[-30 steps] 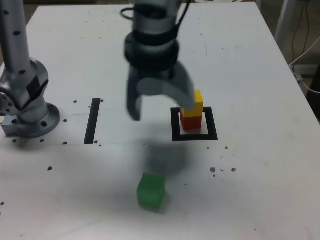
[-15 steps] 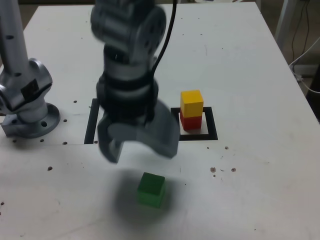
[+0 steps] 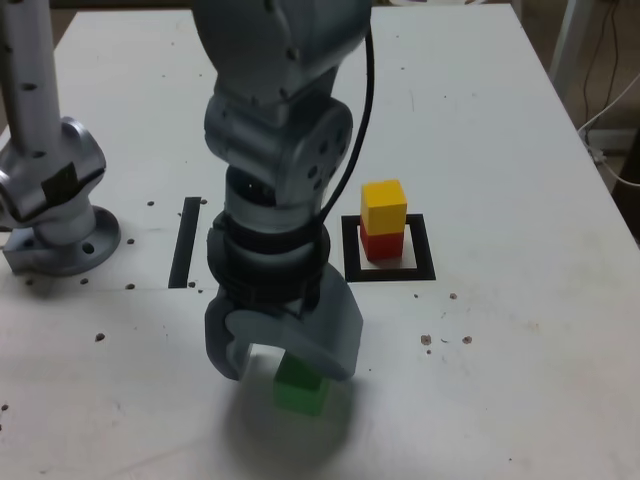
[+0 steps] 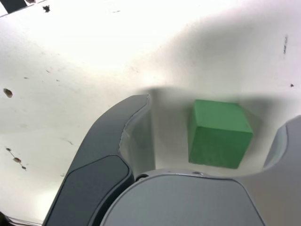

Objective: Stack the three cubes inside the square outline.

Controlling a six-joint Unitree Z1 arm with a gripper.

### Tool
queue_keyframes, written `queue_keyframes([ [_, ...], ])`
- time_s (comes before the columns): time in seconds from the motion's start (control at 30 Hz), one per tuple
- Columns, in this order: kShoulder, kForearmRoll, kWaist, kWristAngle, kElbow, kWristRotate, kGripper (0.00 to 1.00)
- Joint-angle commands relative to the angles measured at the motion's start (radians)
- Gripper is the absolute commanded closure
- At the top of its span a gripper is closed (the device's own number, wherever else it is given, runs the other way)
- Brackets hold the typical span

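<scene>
- End effector (image 3: 296, 368) spread apart, nothing in it; green cube (image 3: 301, 388) between its jaws in wrist view, no grip seen.
- Green cube on table (image 3: 500, 350), near side, outside the square; partly hidden by the end effector in exterior view.
- Step in hand, my read: pick green. Centre jaws on it first, since it looks off-centre, closer to one jaw.
- Line jaws up with two opposite faces, go down straight, close gently; a skewed close could spin it.
- Hold level so it sets down flat later.
- Square (image 3: 425, 248): right of the end effector, farther back. Inside: red cube (image 3: 383, 246), yellow cube (image 3: 384, 208) on top.
- Green left to stack, likely on yellow.
</scene>
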Motion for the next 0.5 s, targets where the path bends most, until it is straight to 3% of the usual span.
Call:
queue_keyframes([
  [0.0,0.018,-0.007,-0.008,0.002,-0.009,0.002,0.19],
  [0.37,0.04,-0.041,-0.013,0.015,-0.018,0.013,0.45],
  [0.47,0.046,-0.042,-0.013,0.024,-0.024,0.018,0.56],
])
